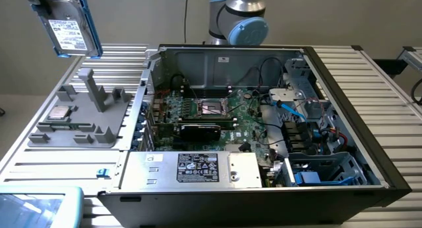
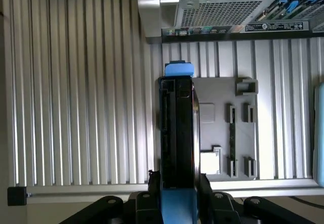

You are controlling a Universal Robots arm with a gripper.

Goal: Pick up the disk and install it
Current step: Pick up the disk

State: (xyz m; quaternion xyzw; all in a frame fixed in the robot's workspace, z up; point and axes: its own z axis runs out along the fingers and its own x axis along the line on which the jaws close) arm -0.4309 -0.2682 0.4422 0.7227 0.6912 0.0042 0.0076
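One disk (image 1: 68,32), a silver drive with a white label and blue rails, hangs high above the grey fixture tray (image 1: 118,109) at the exterior view's left, well apart from the open computer case (image 1: 356,99). We see the gripper (image 2: 177,196) partly closed, its jaws pinching the disk edge-on by its flat faces. We judge this carry goes best with the disk kept upright and steady, clear of the case wall, so the grip does not slip.
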